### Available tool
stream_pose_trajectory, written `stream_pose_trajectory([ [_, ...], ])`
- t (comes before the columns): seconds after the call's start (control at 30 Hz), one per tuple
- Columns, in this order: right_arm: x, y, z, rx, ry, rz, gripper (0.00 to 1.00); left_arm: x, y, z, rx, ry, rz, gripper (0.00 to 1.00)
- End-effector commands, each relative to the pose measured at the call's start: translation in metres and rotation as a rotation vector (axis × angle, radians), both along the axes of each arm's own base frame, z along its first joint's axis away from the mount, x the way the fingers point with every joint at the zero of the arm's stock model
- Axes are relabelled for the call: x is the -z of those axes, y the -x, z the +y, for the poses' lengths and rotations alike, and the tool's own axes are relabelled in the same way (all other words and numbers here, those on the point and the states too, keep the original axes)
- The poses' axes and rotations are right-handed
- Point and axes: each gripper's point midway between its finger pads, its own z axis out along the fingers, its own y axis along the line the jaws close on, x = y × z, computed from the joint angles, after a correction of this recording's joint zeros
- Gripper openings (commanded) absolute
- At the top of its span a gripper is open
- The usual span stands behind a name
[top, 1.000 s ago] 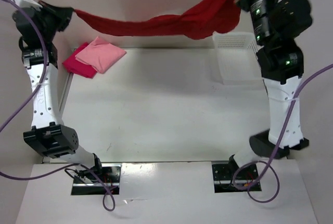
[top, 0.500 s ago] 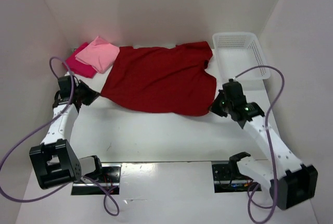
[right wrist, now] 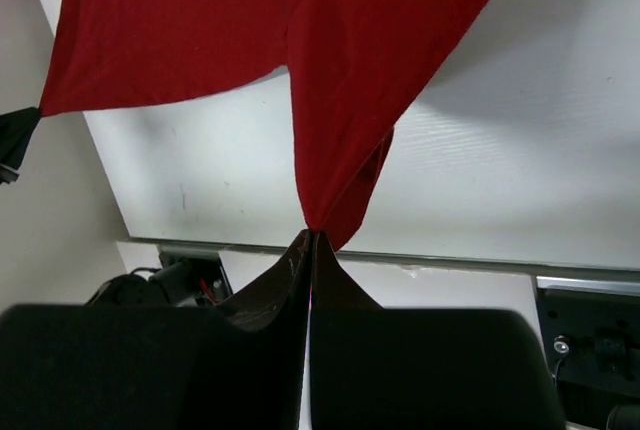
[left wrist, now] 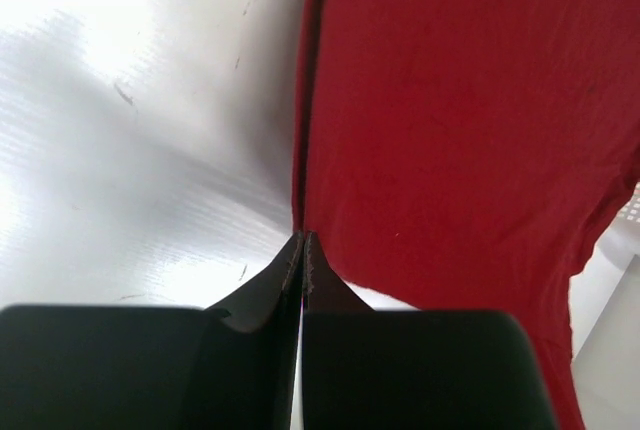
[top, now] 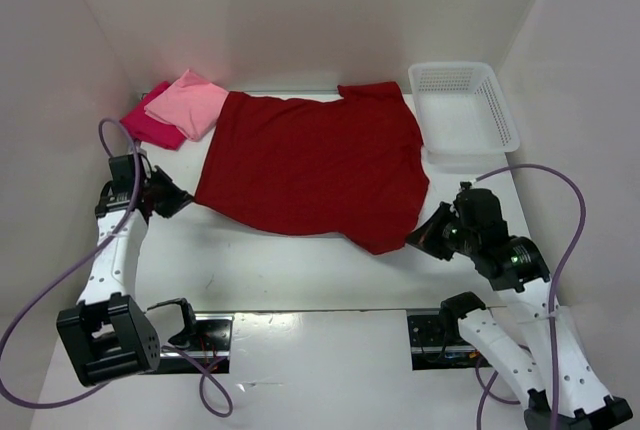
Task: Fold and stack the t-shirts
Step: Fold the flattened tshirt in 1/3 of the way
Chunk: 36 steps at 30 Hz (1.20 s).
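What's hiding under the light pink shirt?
A bright magenta shirt lies under the light pink shirt; only its left edge pokes out. The rest of it is covered, so its fold cannot be seen.

Bright, even light; glare whitens the worktop [left wrist: 60,20] at upper left, and my left pincer [left wrist: 303,242] looms dark, soft-focused.

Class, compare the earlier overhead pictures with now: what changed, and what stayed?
The left gripper and right gripper, shut on corners of the dark red shirt throughout, came down toward the near edge, spreading it on the table. Pink shirt, crimson shirt and basket unmoved.
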Motion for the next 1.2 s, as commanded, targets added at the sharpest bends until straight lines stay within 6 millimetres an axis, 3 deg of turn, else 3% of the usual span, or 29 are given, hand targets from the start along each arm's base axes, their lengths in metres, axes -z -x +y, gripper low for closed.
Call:
stream_pose_trajectory([
  [0.0, -0.009, -0.009, -0.002, 0.039, 0.003, 0.007, 0.00, -0.012, -0.017, 0.003, 0.021, -0.003, -0.040, 0.00],
  [0.1, -0.009, -0.051, 0.001, 0.073, 0.033, -0.047, 0.00, -0.007, -0.038, 0.011, -0.008, -0.007, -0.060, 0.00],
  [0.13, 0.003, -0.065, 0.001, 0.087, 0.061, -0.013, 0.00, 0.001, -0.044, 0.013, -0.015, 0.003, -0.045, 0.00],
  [0.23, -0.001, -0.110, 0.003, 0.092, 0.083, -0.056, 0.00, 0.007, -0.065, 0.020, -0.054, 0.021, -0.065, 0.00],
  [0.3, -0.012, -0.140, -0.012, 0.136, 0.098, -0.117, 0.00, -0.001, -0.083, 0.020, -0.052, 0.023, -0.098, 0.00],
  [0.37, -0.004, -0.163, -0.034, 0.184, 0.125, -0.093, 0.00, -0.006, -0.103, 0.024, -0.056, 0.018, -0.115, 0.00],
  [0.4, -0.013, -0.177, -0.043, 0.200, 0.155, -0.136, 0.00, -0.006, -0.109, 0.025, -0.065, 0.025, -0.119, 0.00],
  [0.43, -0.011, -0.186, -0.051, 0.218, 0.174, -0.136, 0.00, 0.001, -0.115, 0.027, -0.074, 0.039, -0.104, 0.00],
  [0.47, -0.001, -0.199, -0.063, 0.242, 0.188, -0.109, 0.00, -0.005, -0.126, 0.026, -0.064, 0.033, -0.129, 0.00],
  [0.5, -0.006, -0.210, -0.070, 0.259, 0.208, -0.129, 0.00, 0.006, -0.130, 0.025, -0.069, 0.057, -0.100, 0.00],
  [0.57, 0.003, -0.226, -0.074, 0.270, 0.213, -0.107, 0.00, 0.008, -0.142, 0.027, -0.080, 0.068, -0.107, 0.00],
  [0.6, -0.004, -0.236, -0.076, 0.274, 0.223, -0.133, 0.00, 0.009, -0.153, 0.030, -0.087, 0.074, -0.113, 0.00],
  [0.63, 0.003, -0.244, -0.080, 0.288, 0.240, -0.120, 0.00, 0.012, -0.159, 0.029, -0.086, 0.068, -0.108, 0.00],
  [0.77, -0.007, -0.276, -0.085, 0.310, 0.244, -0.151, 0.00, 0.021, -0.183, 0.033, -0.091, 0.068, -0.103, 0.00],
  [0.97, -0.003, -0.319, -0.091, 0.316, 0.282, -0.154, 0.00, 0.033, -0.216, 0.023, -0.077, 0.057, -0.105, 0.00],
  [1.0, 0.008, -0.324, -0.091, 0.313, 0.286, -0.130, 0.00, 0.037, -0.222, 0.024, -0.077, 0.058, -0.102, 0.00],
  [1.1, 0.014, -0.334, -0.091, 0.306, 0.293, -0.129, 0.03, 0.051, -0.222, 0.024, -0.079, 0.064, -0.061, 0.09],
  [1.17, 0.013, -0.342, -0.088, 0.298, 0.276, -0.159, 0.09, 0.054, -0.218, 0.027, -0.096, 0.048, -0.052, 0.27],
])
